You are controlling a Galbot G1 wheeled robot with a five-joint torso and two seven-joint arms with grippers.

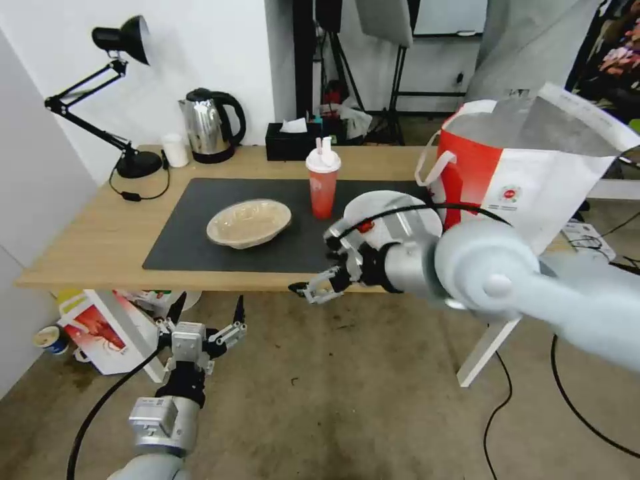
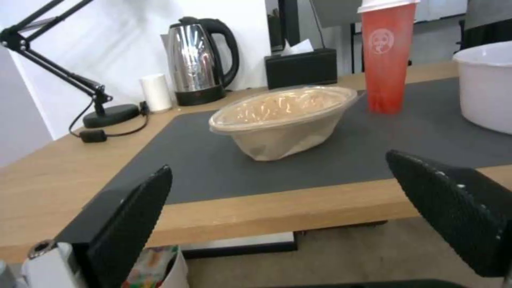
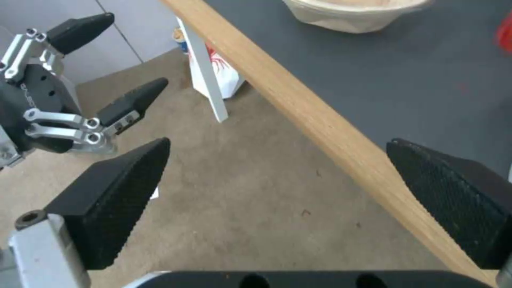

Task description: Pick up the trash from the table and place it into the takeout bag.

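Beige, thin-walled and shallow, the round dish (image 1: 249, 223) is noted on the dark grey mat (image 1: 193, 227), left of centre on the light-wood surface (image 1: 100, 227). It is judged light and easily crushed; its rolled rim (image 2: 283, 114) is the firmest hold, best pinched across the near edge.

Just right of it and a little farther back the red drink cup (image 1: 323, 183) stands upright under a white lid. It is judged top-heavy if liquid remains and smooth-walled, so a grasp across the mid-body is advised, with modest pressure to spare the lid seal.

The deep white bowl (image 1: 393, 213) sits right of the cup, partly hidden by the right arm; something red is glimpsed inside. It is judged stiffer, heavier and prone to spilling, to be held level by its rim.

The takeout bag (image 1: 527, 167) stands open at the far right of the surface, its foil lining visible. Its walls are judged soft, so entry from above is advised.

The right gripper (image 1: 319, 288) is recorded at the near edge of the surface, jaws spread and empty. The left gripper (image 1: 208, 321) is held level before the surface, a little above its height, likewise spread and empty. No item is yet in the bag so far as can be seen.
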